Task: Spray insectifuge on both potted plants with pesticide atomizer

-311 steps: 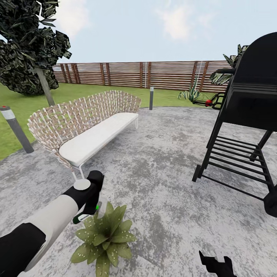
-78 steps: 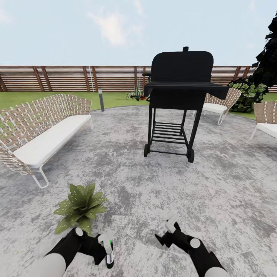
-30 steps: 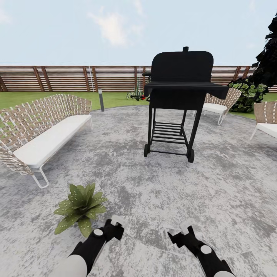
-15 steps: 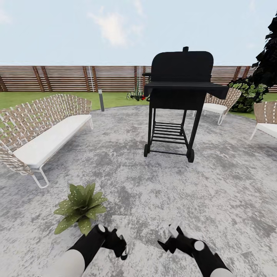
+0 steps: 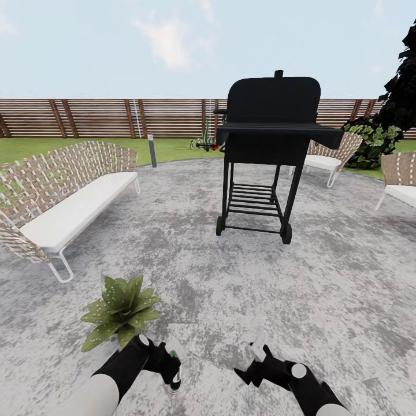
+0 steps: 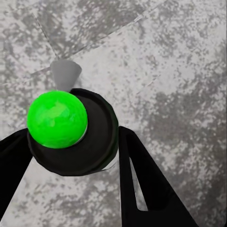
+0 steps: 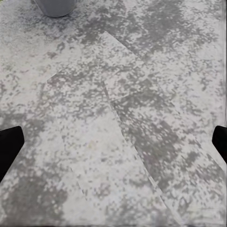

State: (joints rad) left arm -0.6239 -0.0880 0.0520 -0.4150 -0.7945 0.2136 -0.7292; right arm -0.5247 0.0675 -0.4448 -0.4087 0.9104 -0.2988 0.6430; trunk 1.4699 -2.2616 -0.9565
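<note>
A potted plant (image 5: 119, 312), a low rosette of broad speckled leaves, stands on the grey paving at lower left. Just right of it and nearer me, my left gripper (image 5: 169, 363) is shut on the pesticide atomizer (image 5: 174, 358). In the left wrist view the atomizer (image 6: 71, 130) shows a bright green ball on a dark round body with a grey nozzle, held between the black fingers (image 6: 142, 184). My right gripper (image 5: 257, 345) hovers low over the paving, open; its fingertips (image 7: 9, 146) sit wide apart with nothing between. The second potted plant is out of view.
A black grill (image 5: 271, 150) on wheels stands ahead at centre. A wicker sofa (image 5: 63, 196) lies to the left and wicker chairs (image 5: 326, 156) at the right. The slat fence (image 5: 115, 117) and lawn run behind. A grey pot's edge (image 7: 56, 5) shows over the paving.
The camera has held still. My left gripper has turned and shifted slightly, so the atomizer's green part now shows. The right gripper has moved a little lower and leftward.
</note>
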